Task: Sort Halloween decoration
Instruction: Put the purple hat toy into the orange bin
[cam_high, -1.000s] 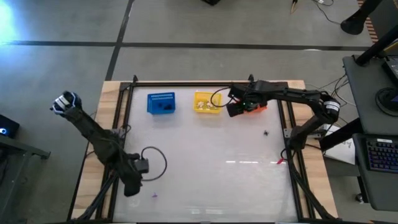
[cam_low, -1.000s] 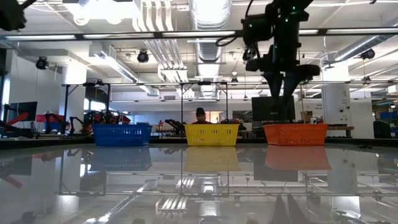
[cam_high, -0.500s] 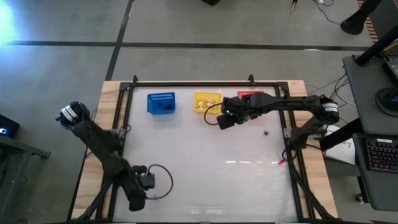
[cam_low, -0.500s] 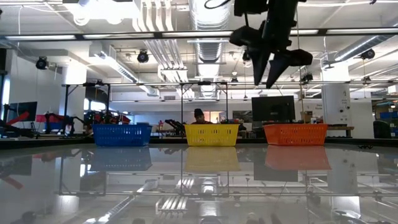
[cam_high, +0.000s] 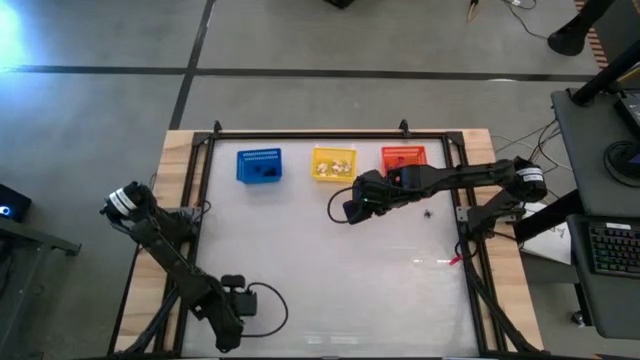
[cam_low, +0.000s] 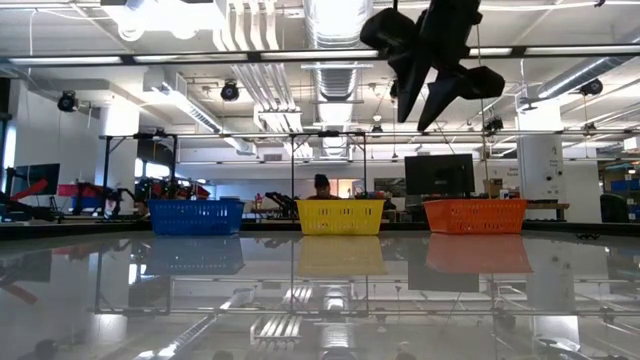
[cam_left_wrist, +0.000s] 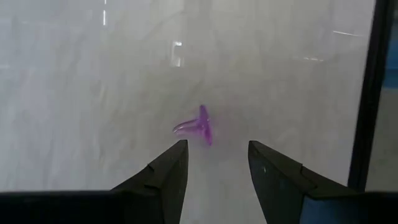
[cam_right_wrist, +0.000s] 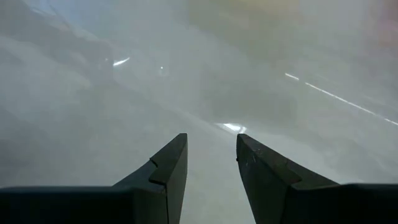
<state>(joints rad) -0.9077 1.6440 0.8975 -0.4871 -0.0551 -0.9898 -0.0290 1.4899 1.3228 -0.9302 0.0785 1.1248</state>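
Dark arms (cam_high: 160, 245) — seemingly black (looped cables).

White, glossy surface (cam_high: 330, 260) in a dark frame. Yellow basket (cam_high: 333, 163) stands at the far edge; blue basket (cam_high: 259, 165) to its left, orange-red basket (cam_high: 403, 158) to its right. Black trinket (cam_high: 428, 213) lies near the orange-red basket. Purple trinket (cam_left_wrist: 200, 126) lies well apart from the baskets.

High view looks straight down; low view level; both share baskets (cam_high: 332, 163).

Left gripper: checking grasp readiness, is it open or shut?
Open. The left gripper shows a gap between its fingers, the purple trinket lying just ahead.
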